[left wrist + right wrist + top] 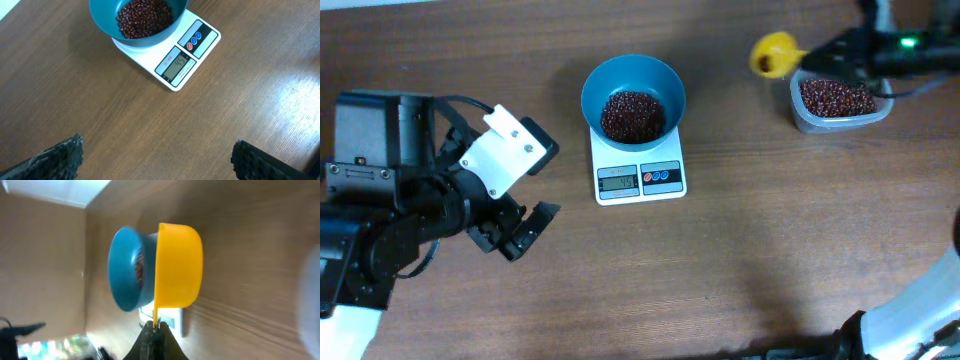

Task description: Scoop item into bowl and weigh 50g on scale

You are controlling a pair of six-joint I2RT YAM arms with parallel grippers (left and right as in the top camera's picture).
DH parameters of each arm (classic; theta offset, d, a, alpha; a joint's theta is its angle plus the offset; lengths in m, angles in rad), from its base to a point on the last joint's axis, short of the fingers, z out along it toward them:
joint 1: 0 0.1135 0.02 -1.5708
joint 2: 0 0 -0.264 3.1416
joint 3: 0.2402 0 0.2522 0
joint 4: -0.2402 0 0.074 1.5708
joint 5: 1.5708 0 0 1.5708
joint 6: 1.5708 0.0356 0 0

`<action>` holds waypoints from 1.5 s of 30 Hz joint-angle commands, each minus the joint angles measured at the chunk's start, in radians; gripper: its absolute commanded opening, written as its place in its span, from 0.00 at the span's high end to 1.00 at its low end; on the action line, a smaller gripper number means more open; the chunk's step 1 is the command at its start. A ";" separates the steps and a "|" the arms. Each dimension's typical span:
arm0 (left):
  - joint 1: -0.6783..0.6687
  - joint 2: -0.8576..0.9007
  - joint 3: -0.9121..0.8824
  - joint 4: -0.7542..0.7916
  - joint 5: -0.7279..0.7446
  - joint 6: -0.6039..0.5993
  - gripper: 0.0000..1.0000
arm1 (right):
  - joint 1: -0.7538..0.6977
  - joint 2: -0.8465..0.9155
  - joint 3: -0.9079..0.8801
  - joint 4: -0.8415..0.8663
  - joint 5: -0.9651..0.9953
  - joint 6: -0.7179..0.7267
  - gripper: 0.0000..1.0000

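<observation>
Two heaps of dark red beans [632,115] show from above. One heap is in the blue bowl [600,85], and the bowl sits on the white scale [672,185]. More beans lie in the clear tub [808,122], far over on the robot's right side of the table [770,260].

The right claw [155,330] is pinched tight on the thin handle of the yellow scoop [775,55]. From above, the scoop hangs just beside the tub, between the tub and the bowl. Its handle points back toward the right arm, so its long way runs side to side across the table. The bowl lies to the robot's left of the scoop, across a stretch of bare wood. In the right wrist view the scoop's cup sits right in front of the bowl, so the two line up. A dark spot in the cup may be beans, but I cannot tell for sure.

The left claw [517,232] is wide open and holds nothing. It hangs over the wood near the scale's front corner.

The little screen [176,66] seems to show a number in the forties, but it is hard to read. I think only a few more beans are needed. The right arm is the one to bring them, since it has the scoop and is close to the tub.
</observation>
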 commanded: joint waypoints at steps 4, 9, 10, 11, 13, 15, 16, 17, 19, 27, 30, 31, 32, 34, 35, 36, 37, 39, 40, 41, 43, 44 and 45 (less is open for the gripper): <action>0.005 0.000 0.019 0.000 0.001 0.012 0.01 | 0.342 -0.001 0.169 0.069 0.146 -0.019 0.96; 0.005 0.000 0.019 0.000 0.001 0.012 0.01 | 0.530 -0.001 0.198 0.077 0.373 -0.101 0.96; 0.005 0.000 0.019 0.000 0.001 0.012 0.01 | 0.549 -0.002 0.198 0.079 0.411 -0.102 0.96; 0.005 0.000 0.019 0.000 0.001 0.012 0.01 | 0.571 -0.002 0.201 0.080 0.465 -0.102 0.96; 0.005 0.000 0.019 0.000 0.001 0.012 0.01 | 0.628 -0.004 0.201 0.080 0.620 -0.128 0.96; 0.005 0.000 0.019 0.000 0.001 0.012 0.01 | 0.693 -0.006 0.201 0.076 0.802 -0.159 0.96; 0.005 0.000 0.019 0.001 0.001 0.012 0.01 | 0.719 -0.007 0.201 0.077 0.872 -0.176 0.96; 0.005 0.000 0.019 0.000 0.001 0.012 0.01 | 0.755 -0.008 0.201 0.079 0.966 -0.190 0.96; 0.005 0.000 0.019 0.000 0.001 0.012 0.01 | 0.786 -0.008 0.201 0.079 1.044 -0.200 0.96; 0.005 0.000 0.019 0.000 0.001 0.012 0.01 | 0.801 -0.008 0.201 0.087 1.080 -0.199 0.96; 0.005 0.000 0.019 0.000 0.001 0.012 0.01 | 0.808 -0.008 0.202 0.101 1.079 -0.195 0.96; 0.005 0.000 0.019 0.000 0.001 0.012 0.01 | 0.808 -0.008 0.202 0.106 1.079 -0.194 0.96; 0.005 0.000 0.019 0.000 0.001 0.012 0.01 | 0.808 -0.008 0.206 0.109 1.070 -0.185 0.96; 0.005 0.000 0.019 0.000 0.001 0.012 0.01 | 0.802 -0.008 0.235 0.109 1.032 -0.145 0.96; 0.005 0.000 0.019 0.000 0.001 0.012 0.01 | 0.793 -0.010 0.252 0.109 1.006 -0.140 0.96; 0.005 0.000 0.019 0.000 0.001 0.012 0.01 | 0.776 -0.013 0.272 0.105 0.996 -0.122 0.96; 0.005 0.000 0.019 0.000 0.001 0.012 0.01 | 0.755 -0.017 0.290 0.098 0.996 -0.115 0.96; 0.005 0.000 0.019 0.000 0.001 0.012 0.01 | 0.695 -0.034 0.310 0.082 1.001 -0.115 0.96; 0.005 0.000 0.019 0.001 0.001 0.012 0.01 | 0.663 -0.040 0.311 0.060 1.016 -0.116 0.96; 0.005 0.000 0.019 0.000 0.001 0.012 0.01 | 0.600 -0.042 0.310 -0.010 1.076 -0.116 0.96; 0.005 0.000 0.019 0.000 0.001 0.012 0.01 | 0.514 -0.042 0.310 -0.114 1.166 -0.116 0.96; 0.005 0.000 0.019 0.000 0.001 0.012 0.01 | 0.456 -0.042 0.310 -0.156 1.194 -0.116 0.96; 0.005 0.000 0.019 0.000 0.001 0.012 0.01 | 0.409 -0.042 0.310 -0.177 1.200 -0.116 0.96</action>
